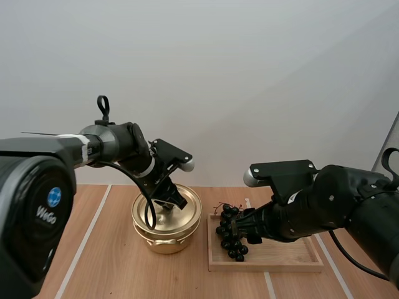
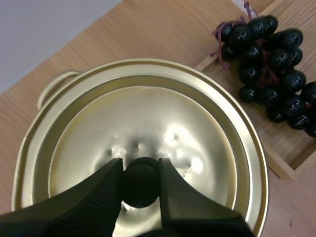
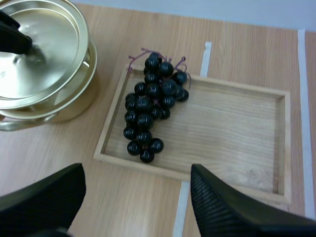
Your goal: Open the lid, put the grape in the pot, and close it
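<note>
one gold pot (image 1: 163,240) on the worktop (image 1: 106,261), one lid (image 2: 148,118) over it. left hand (image 2: 140,165) clamped on the lid's black knob (image 2: 140,181). one bunch of grapes (image 3: 148,116) lying in one wooden tray (image 3: 232,128) at the end nearest the pot, long axis near-to-far, stem end pointing away. right hand (image 3: 137,173) spread apart over the tray's near rim.

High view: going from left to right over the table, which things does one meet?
Pot under its lid → bunch of grapes → bare part of the wooden tray, on whose left end the grapes lie.
</note>
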